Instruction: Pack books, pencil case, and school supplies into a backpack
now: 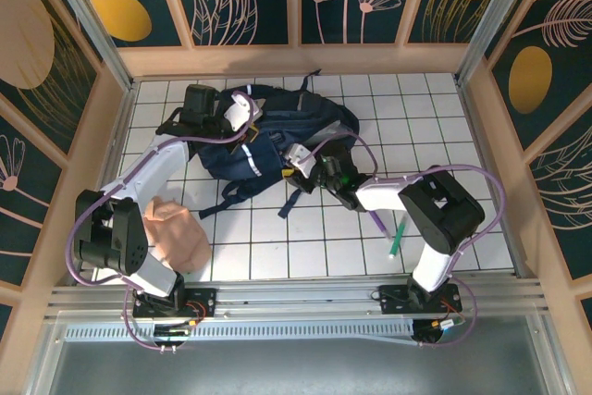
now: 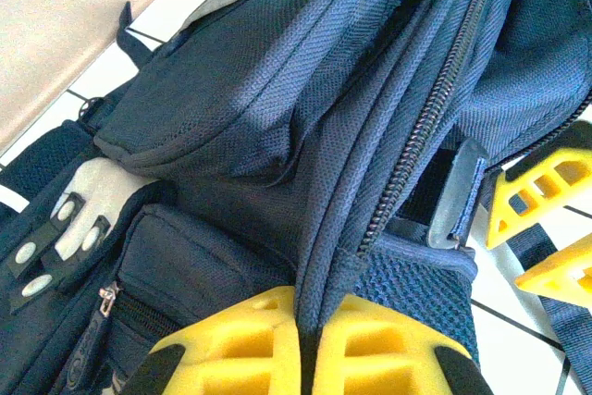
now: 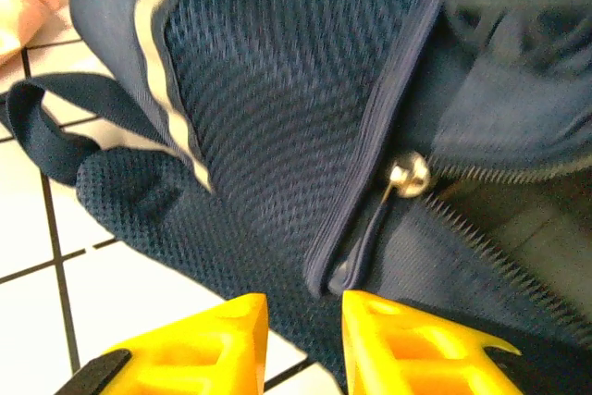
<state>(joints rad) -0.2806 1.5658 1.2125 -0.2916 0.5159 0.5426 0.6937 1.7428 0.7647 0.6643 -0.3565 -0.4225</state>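
Observation:
The dark navy backpack (image 1: 277, 141) lies on the white tiled table toward the back. My left gripper (image 2: 307, 344) is shut on a fold of its fabric beside the zipper (image 2: 435, 117); from above it sits at the bag's left top (image 1: 242, 119). At the bag's right side, my right gripper (image 3: 305, 326) stands open just below the zipper's metal slider (image 3: 408, 175), whose cord pull (image 3: 368, 233) hangs near the right finger (image 3: 407, 344). A green pen (image 1: 397, 238) and a purple pen (image 1: 378, 222) lie under the right arm. The pink pencil case (image 1: 178, 230) sits front left. The books are out of view.
Navy straps (image 1: 227, 199) trail from the backpack toward the front. Wooden walls with dark panels (image 1: 305, 57) close in the table at the back and sides. The right gripper's yellow fingers (image 2: 541, 187) show close to the left gripper across the bag opening.

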